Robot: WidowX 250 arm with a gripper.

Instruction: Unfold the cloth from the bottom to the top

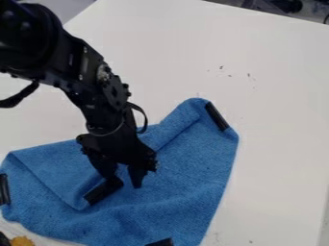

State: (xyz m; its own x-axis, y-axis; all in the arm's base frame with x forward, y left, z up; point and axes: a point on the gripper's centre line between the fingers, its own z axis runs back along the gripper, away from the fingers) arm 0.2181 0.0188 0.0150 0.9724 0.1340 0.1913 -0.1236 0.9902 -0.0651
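Cloth (pixel 200 168) partly behind the gripper (pixel 126 183).

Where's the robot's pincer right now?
In the camera view, the pincer is left of the middle, over the blue cloth, next to the black strip on its folded corner.

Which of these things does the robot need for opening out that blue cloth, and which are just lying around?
For the job:
- blue cloth
- black strips at its corners
- robot's hand

Just lying about:
- yellowish object, bottom left, too cut off to identify
- dark object beside it
- dark specks on the table
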